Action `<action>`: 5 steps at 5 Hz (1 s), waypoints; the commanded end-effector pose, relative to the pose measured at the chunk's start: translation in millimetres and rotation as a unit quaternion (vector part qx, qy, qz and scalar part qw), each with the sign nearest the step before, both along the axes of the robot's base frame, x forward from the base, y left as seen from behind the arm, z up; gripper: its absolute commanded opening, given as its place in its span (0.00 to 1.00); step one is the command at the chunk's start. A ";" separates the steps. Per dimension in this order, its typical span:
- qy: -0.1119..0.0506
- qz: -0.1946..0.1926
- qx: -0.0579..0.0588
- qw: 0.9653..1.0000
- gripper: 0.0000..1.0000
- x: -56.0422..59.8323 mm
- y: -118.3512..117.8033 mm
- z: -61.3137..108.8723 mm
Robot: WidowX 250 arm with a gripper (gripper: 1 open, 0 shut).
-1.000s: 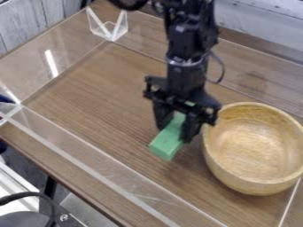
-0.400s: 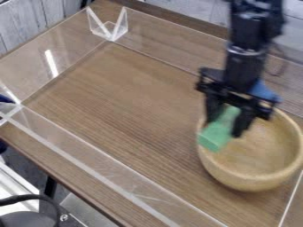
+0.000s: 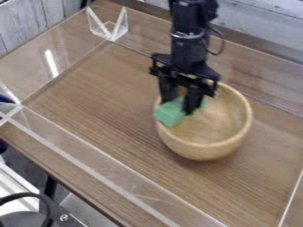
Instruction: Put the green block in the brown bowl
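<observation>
The green block [image 3: 169, 113] hangs tilted between the fingers of my gripper [image 3: 180, 108], which points straight down and is shut on it. The block sits at the left rim of the brown bowl [image 3: 222, 133], overlapping the rim's edge. I cannot tell whether it touches the wood. The bowl is a round, light wooden one with a thick rim, standing right of the table's centre. The black arm rises from the gripper toward the back of the view and hides part of the bowl's far rim.
The wooden tabletop [image 3: 95, 89] is boxed in by low clear acrylic walls, with one running along the front left [image 3: 71, 146]. A small clear acrylic stand [image 3: 106, 24] sits at the back left corner.
The gripper lifted the block off the table, carried it right over the bowl, then came back left. The bowl now stands further left and back than before.
</observation>
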State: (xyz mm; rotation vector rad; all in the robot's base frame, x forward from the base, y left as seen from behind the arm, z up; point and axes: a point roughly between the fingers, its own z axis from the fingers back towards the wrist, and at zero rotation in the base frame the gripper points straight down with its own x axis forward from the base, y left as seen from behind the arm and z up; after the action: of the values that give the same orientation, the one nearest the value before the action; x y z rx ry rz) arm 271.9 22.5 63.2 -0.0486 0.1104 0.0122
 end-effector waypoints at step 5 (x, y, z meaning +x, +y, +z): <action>-0.025 -0.143 -0.021 0.989 0.00 -6.9 -133.7 -0.4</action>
State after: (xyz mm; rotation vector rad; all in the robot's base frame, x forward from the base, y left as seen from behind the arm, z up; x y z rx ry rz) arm 255.2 -107.1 50.2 -0.0625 0.1212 -0.2730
